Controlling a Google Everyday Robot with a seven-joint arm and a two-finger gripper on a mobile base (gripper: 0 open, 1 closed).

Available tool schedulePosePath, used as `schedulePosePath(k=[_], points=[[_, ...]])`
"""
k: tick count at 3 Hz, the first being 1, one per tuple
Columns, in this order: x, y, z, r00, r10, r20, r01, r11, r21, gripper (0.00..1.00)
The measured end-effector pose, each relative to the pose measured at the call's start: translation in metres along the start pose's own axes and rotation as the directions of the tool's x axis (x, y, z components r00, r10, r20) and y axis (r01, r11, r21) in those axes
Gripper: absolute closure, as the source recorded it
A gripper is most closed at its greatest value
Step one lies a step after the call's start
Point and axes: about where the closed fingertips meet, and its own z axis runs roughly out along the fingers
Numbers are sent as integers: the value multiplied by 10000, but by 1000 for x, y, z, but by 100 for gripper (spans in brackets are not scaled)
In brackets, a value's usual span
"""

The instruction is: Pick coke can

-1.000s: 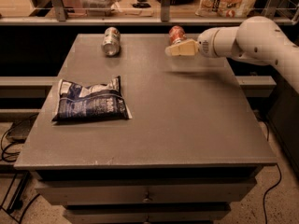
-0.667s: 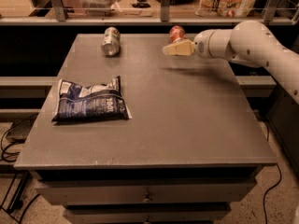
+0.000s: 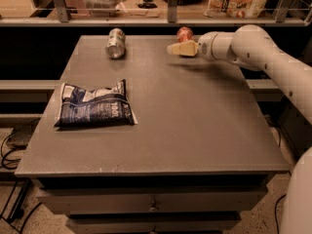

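A smooth white arm of rounded tubular segments [image 3: 263,48] is seen, dotted with small dark marks along its shell. It is ended by a pale cream-yellow gripper [image 3: 178,48], found above the far side of the grey table [image 3: 195,126].

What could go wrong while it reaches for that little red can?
1. The red can sits close to the far edge of the table, just behind the hand. A nudge might push it off the back.
2. The hand hovers just in front of the can, so it might miss it.
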Motion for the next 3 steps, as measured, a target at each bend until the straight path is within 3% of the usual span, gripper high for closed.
schedulePosePath(k=[1,2,3], points=[[3,-7,17,9999,85,-112,-84,9999,83,47],[7,-11,25,9997,129,-219,-126,9998,146,70],[-4,-7,24,9994,-241,-238,247,9994,227,93]])
